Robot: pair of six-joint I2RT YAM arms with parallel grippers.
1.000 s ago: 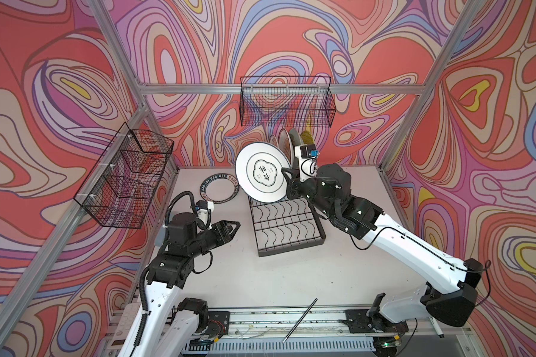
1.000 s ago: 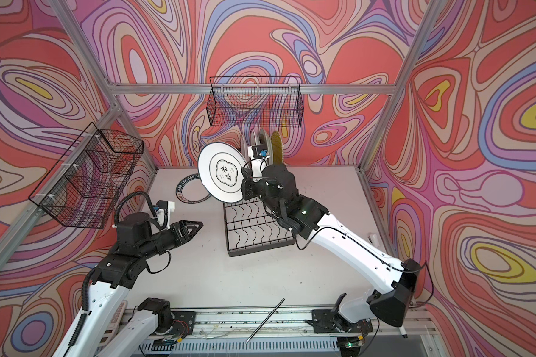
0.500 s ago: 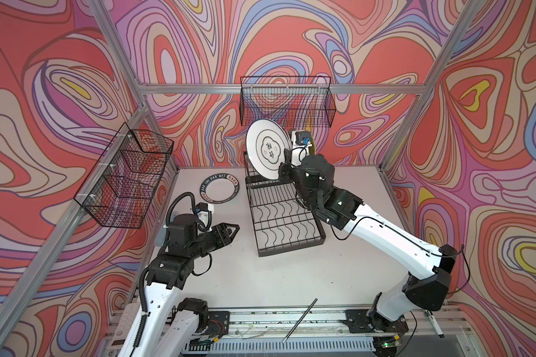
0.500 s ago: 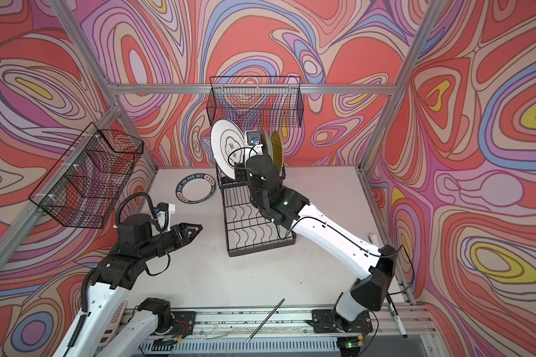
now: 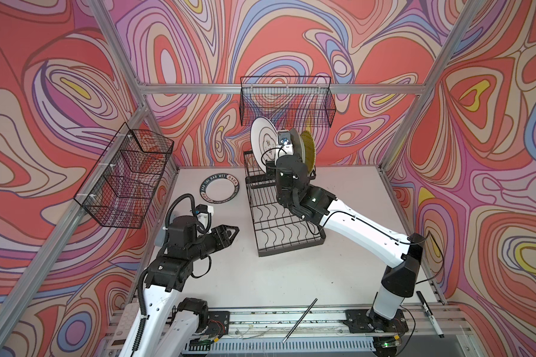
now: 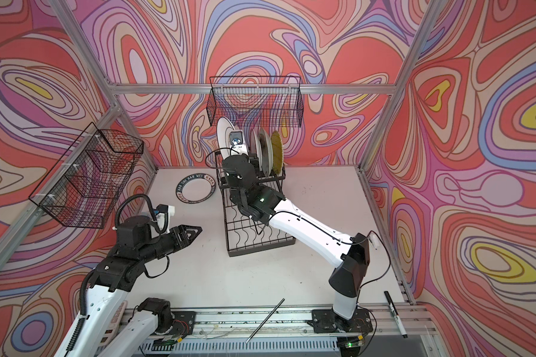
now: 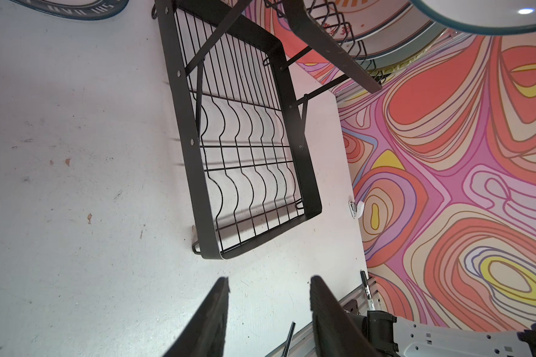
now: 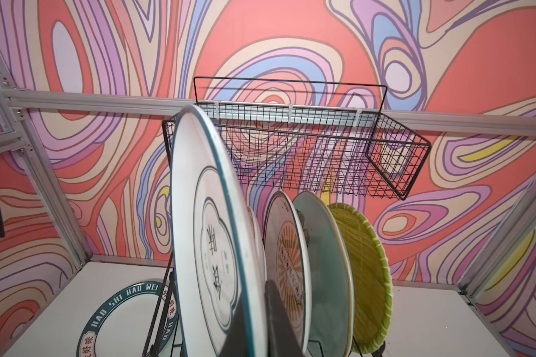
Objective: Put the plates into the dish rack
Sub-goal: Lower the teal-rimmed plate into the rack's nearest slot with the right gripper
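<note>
Upright in dish rack (image 5: pixel 291 248), several plates (image 8: pixel 321 262)

The left gripper (image 7: pixel 268 281) hangs part open and empty, arm bent behind it. The right gripper (image 8: pixel 257 312) pinches a plate (image 8: pixel 195 201) edge, arm stretched out behind it.

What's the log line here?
right gripper: jaws shut on dark-ringed plate, at dish rack | left gripper: jaws open, empty | lettered plate: flat on table
</note>
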